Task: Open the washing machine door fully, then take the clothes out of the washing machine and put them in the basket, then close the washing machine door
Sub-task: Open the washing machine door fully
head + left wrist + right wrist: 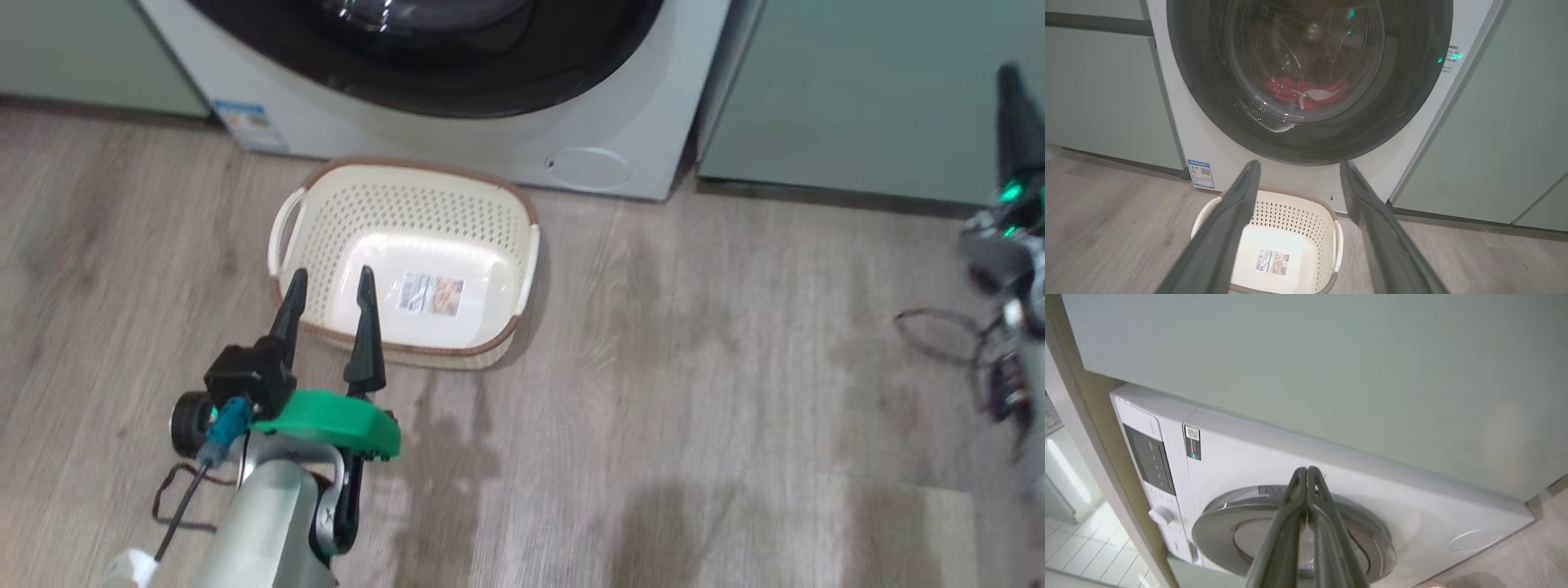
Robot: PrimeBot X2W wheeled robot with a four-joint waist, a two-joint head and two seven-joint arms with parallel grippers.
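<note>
**Door shut, red laundry behind the glass**

I see the clothes (1306,92) lying low in the drum, a red heap with white trim, behind the closed washing machine door (1308,53). Its black rim sits flush on the white front of the washing machine (1216,155).

The basket (408,212) stands on the wooden floor (694,367) just in front of the machine, below the door. It holds nothing but the paper label (430,294) on its base. A blue sticker (1200,173) marks the machine's lower left corner and a small round flap (589,167) the lower right. Pale-green cabinets (857,90) close in on both sides.

My left gripper (331,282) has its fingers spread wide and grips nothing; in the head view it overlaps the basket's near rim. My right gripper (1306,471) has its fingers pressed tight together with nothing between them. They point at the door's rim but do not touch it. The control panel (1149,457) lies off to one side.
</note>
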